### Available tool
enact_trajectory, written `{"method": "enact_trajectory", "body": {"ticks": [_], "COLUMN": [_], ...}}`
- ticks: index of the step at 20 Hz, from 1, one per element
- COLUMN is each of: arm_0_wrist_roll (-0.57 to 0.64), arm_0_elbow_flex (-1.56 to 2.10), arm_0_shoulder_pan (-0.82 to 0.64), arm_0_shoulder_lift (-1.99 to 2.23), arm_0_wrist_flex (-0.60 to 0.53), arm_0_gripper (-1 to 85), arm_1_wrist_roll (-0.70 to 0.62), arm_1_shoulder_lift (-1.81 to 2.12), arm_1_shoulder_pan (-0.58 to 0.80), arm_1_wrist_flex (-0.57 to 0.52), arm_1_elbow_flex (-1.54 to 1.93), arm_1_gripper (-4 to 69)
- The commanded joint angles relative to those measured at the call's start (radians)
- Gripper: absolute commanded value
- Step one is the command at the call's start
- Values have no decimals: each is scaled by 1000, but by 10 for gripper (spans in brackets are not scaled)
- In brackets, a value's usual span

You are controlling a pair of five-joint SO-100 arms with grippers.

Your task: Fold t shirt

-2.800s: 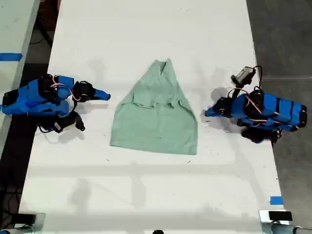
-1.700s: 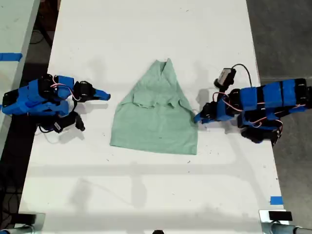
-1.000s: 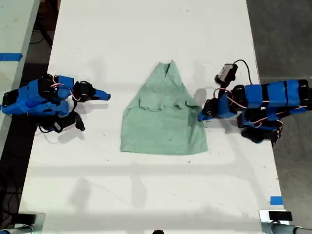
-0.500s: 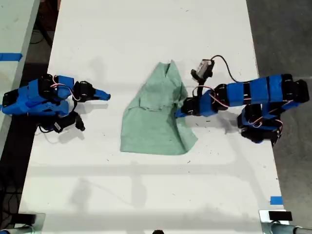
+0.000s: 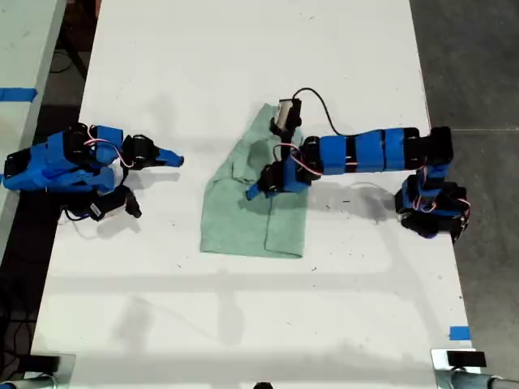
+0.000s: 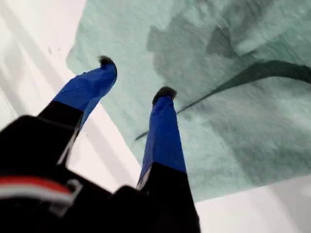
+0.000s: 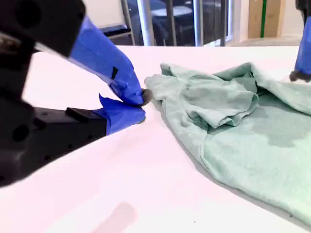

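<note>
The pale mint-green t shirt lies on the white table, its edge on the exterior view's right folded over onto its middle. My first gripper reaches from the exterior view's right and hovers over the folded part. In the first wrist view, my first gripper is open with only the t shirt below it. My second gripper rests on the table at the exterior view's left, apart from the shirt. In the second wrist view, my second gripper is shut on nothing, facing the t shirt.
Blue tape marks the table near the exterior view's lower right corner. Dark floor borders the table on that side. A second pale surface with blue tape stands at the exterior view's left edge.
My first gripper took the shirt's edge on the exterior view's right, tugged the shirt slightly that way, then carried the edge over the middle and now stands open. The second arm stayed still.
</note>
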Motion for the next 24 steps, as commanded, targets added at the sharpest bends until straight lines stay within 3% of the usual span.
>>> {"method": "enact_trajectory", "body": {"ticks": [1, 5, 7, 8, 10, 17, 19, 21, 24], "arm_0_wrist_roll": [3, 3, 3, 3, 3, 2, 0, 0, -2], "arm_0_elbow_flex": [2, 2, 2, 2, 2, 2, 2, 2, 3], "arm_0_shoulder_pan": [5, 5, 5, 5, 5, 5, 6, 8, 9], "arm_0_shoulder_lift": [8, 8, 8, 8, 8, 8, 8, 8, 8], "arm_0_wrist_flex": [6, 6, 6, 6, 6, 6, 6, 5, 3], "arm_0_gripper": [-1, -1, -1, -1, -1, -1, -1, -1, -1], "arm_1_wrist_roll": [-25, 6, 15, 31, 29, 0, -20, -38, 37], "arm_1_shoulder_lift": [69, 284, 486, 618, 899, 1595, 1815, 2108, 2100], "arm_1_shoulder_pan": [-14, -11, -5, 12, 52, 152, 166, 201, 186], "arm_1_wrist_flex": [109, 224, 222, 187, 69, -86, -63, 78, 77], "arm_1_elbow_flex": [-106, 29, 236, 388, 730, 1526, 1687, 1853, 1850], "arm_1_gripper": [177, 151, 124, -24, -19, -17, -15, -15, -14]}}
